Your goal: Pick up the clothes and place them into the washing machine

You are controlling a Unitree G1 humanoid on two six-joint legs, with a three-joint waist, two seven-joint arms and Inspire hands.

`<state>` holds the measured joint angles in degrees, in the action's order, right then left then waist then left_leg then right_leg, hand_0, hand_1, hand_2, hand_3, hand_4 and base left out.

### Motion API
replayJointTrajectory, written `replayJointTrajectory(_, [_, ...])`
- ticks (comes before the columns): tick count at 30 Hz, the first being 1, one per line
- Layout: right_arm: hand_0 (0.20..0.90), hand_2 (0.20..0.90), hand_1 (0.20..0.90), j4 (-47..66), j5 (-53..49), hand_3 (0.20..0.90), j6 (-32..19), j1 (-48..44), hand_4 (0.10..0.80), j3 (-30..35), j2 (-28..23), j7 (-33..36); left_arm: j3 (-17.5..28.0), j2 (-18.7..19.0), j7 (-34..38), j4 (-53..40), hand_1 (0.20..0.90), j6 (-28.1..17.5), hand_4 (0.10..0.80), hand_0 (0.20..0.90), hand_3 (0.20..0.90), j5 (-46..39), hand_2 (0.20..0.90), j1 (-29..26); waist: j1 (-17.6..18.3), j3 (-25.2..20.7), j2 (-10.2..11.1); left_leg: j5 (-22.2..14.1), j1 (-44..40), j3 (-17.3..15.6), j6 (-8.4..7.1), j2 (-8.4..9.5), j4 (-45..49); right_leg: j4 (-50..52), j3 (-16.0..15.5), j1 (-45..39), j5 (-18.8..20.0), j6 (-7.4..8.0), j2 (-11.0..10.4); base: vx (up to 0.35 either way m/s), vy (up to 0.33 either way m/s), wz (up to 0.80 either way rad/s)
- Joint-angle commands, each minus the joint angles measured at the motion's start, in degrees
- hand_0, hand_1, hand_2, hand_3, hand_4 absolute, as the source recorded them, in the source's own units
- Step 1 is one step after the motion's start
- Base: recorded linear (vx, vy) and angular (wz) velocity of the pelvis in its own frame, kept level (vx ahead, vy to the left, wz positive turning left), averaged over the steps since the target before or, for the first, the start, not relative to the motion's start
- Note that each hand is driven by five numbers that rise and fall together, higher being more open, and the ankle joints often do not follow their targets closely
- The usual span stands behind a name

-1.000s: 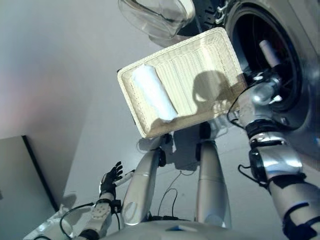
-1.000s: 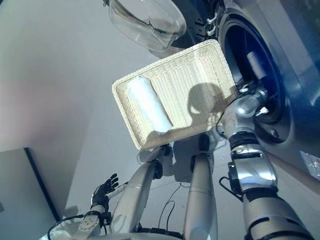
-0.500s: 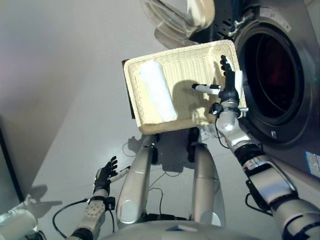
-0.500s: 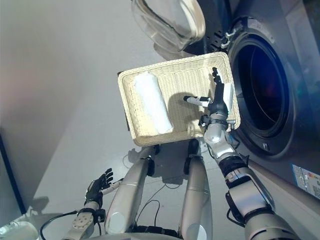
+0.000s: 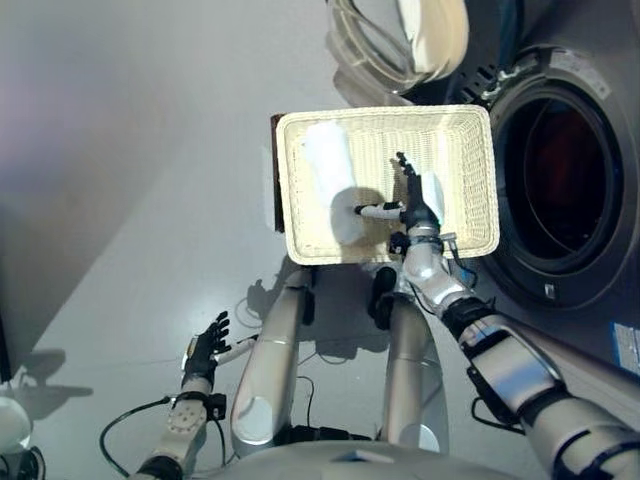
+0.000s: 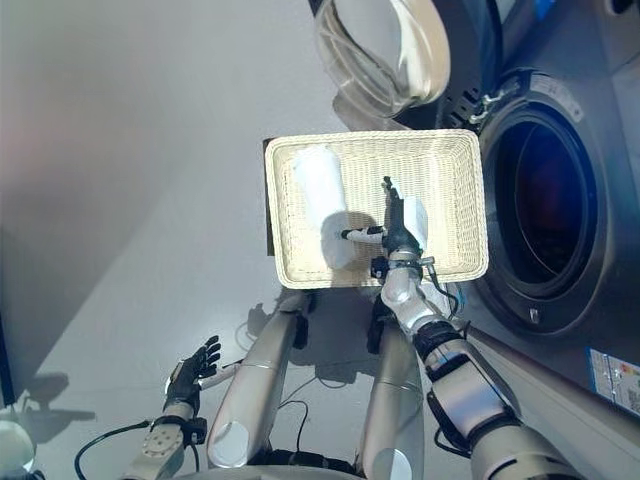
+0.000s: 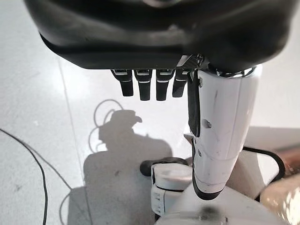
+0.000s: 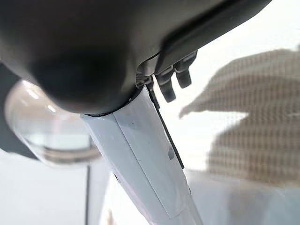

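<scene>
A rolled white cloth (image 5: 328, 168) lies at the left end of a pale wicker basket (image 5: 390, 113) on a dark reddish-brown stand. My right hand (image 5: 412, 203) hovers over the basket's middle, open, with fingers straight and the white-covered thumb (image 8: 140, 154) pointing toward the cloth. It holds nothing and stays just right of the cloth. The washing machine's dark drum opening (image 5: 555, 190) stands right of the basket, and its glass door (image 5: 400, 40) is swung open behind it. My left hand (image 5: 203, 350) hangs open low at the left, over bare floor.
Grey floor spreads left of the basket. The basket's right end sits close against the washer front (image 6: 590, 330). A dark edge (image 5: 273, 190) shows along the basket's left side.
My right hand came out of the drum and moved left over the basket toward the cloth. The camera shifted too. The left hand stayed hanging.
</scene>
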<state>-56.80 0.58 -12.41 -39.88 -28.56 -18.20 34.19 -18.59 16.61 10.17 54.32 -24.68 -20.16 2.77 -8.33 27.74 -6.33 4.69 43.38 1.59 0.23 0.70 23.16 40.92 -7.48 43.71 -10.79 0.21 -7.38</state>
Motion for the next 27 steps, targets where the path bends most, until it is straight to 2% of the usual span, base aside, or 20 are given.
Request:
replayJointTrajectory(1, [0.9,0.9,0.9,-0.3,-1.18,0.9,-3.22,-2.65,0.8,0.6,0.19,3.27,1.13,4.4,2.13,-2.46,0.9,-0.39,0.8,0.9,0.9,1.77,0.9,6.27,-2.76,-4.04,-0.2,-4.25,4.06,-2.68,0.18,3.18,5.72,-7.08,-2.55,-0.69,5.23,-0.06,1.12,0.016,-0.008,0.21])
replayJointTrajectory(6, [0.9,0.9,0.9,-6.06,-2.76,0.9,-3.13,-4.76,0.8,0.24,2.0,3.59,1.26,5.47,2.19,-3.59,0.9,-0.05,0.8,0.9,0.9,2.63,0.9,6.25,-4.51,-3.33,-0.93,-3.65,4.47,-1.11,0.23,4.47,5.59,-6.46,-4.25,-1.01,4.6,-0.09,0.28,0.001,-0.005,0.21])
replayJointTrajectory(13, [0.9,0.9,0.9,-9.72,-3.63,0.9,-2.93,-6.44,0.8,0.31,2.92,4.14,1.09,5.92,2.32,-4.16,0.9,0.02,0.8,0.9,0.9,2.95,0.9,5.88,-5.79,-2.72,-1.38,-3.23,4.83,-0.03,0.2,5.22,5.16,-6.52,-5.37,-1.05,4.58,0.05,-0.36,-0.007,0.007,0.19])
replayJointTrajectory(27, [0.9,0.9,0.9,-16.32,-4.37,0.9,-1.66,-12.69,0.8,1.15,1.37,5.6,0.33,6.76,2.6,-6.1,0.9,0.03,0.8,0.9,0.9,2.9,0.9,5.49,-7.14,-1.4,-2.67,-3.01,5.21,0.42,0.32,6.37,4.01,-7.13,-5.49,-0.69,5.28,0.5,-1.69,0.001,0.031,0.08])
